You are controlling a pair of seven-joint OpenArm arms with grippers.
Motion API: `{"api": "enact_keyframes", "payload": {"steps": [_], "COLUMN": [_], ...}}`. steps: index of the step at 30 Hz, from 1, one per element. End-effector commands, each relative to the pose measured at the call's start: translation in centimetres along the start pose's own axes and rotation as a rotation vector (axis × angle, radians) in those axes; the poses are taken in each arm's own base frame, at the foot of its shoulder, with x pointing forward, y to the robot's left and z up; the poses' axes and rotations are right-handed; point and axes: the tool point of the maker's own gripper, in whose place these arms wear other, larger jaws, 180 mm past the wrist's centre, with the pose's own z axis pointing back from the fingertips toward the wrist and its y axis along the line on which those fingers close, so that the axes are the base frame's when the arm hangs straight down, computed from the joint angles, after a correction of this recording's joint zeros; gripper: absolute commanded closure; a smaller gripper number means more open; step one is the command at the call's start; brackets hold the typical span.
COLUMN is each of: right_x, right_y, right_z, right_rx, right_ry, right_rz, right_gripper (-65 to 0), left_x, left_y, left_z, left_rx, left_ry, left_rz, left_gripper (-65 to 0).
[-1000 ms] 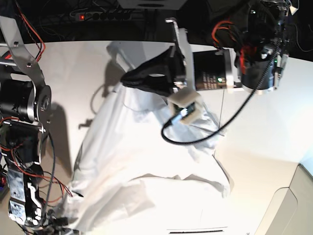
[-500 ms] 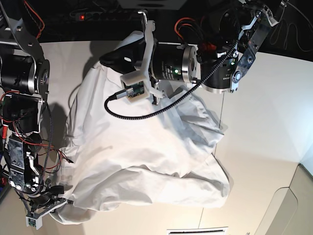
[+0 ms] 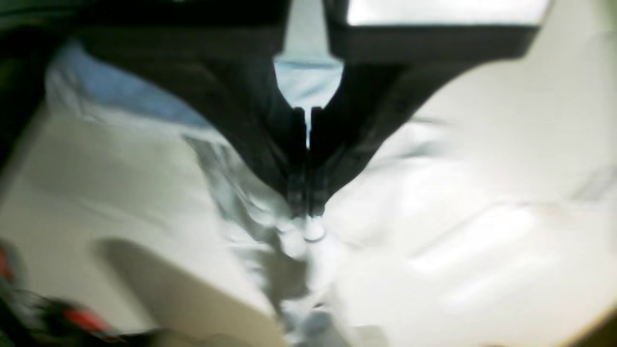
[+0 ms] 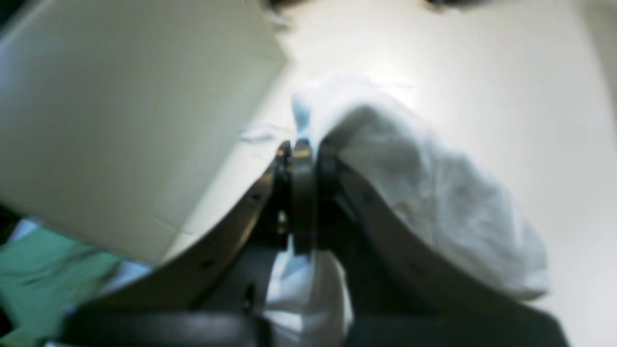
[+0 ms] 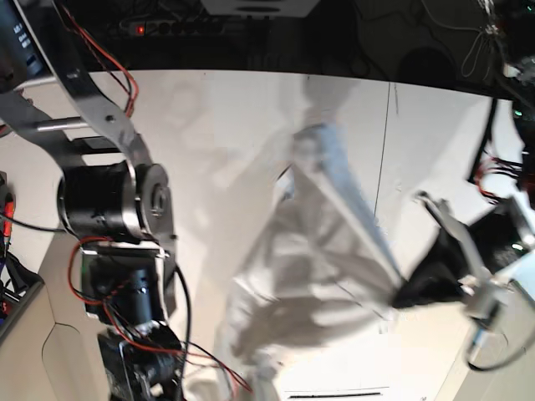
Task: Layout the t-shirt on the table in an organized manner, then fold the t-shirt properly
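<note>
1. where the base view starts at its near edge, the right arm (image 5: 113, 209) fills the left side as a stack of black motor housings with red and black wires running down it.
2. the right pincer (image 4: 301, 149) is closed tight on a bunched fold of the t-shirt (image 5: 322, 267); in the right wrist view white cloth shows both ahead of the tips and behind them, between the dark fingers (image 4: 371, 212).
3. cloth beyond that grip hangs wrinkled in the air between the two pincers.
4. the left pincer (image 3: 308, 214) is also clamped on the t-shirt, with the two black fingers (image 3: 270, 144) pressed together and a small pinch of white fabric at their tips.
5. in the base view the left pincer (image 5: 418, 288) sits at the right side, touching the right edge of the garment.
6. the t-shirt stretches as a crumpled, blurred band from the lower centre of the base view up toward the middle, with one corner pulled out to the right at the left pincer.
7. a thin dark seam (image 5: 386, 142) crosses the desk just right of the upper part of the cloth.
8. beyond the far desk edge lies a dark area with a power strip (image 5: 171, 27) and cables.
</note>
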Motion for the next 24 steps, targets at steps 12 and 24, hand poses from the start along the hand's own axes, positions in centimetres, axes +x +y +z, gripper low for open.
{"api": "enact_keyframes", "payload": {"steps": [12,24], "right_x": [12.9,14.2], "right_y": [8.8,4.8], "right_z": [0.2,1.4], "right_rx": [0.103,0.06], "right_ry": [-0.187,-0.186], "right_rz": [0.322,0.139], "right_gripper": [0.0,0.0], "left_x": [17.2,23.0], "left_y": [13.3,16.0], "left_z": [13.4,18.5], "left_rx": [0.503,0.689], "left_ry": [-0.174,-0.119], "left_rz": [-0.495,-0.64], "left_gripper": [0.0,0.0]}}
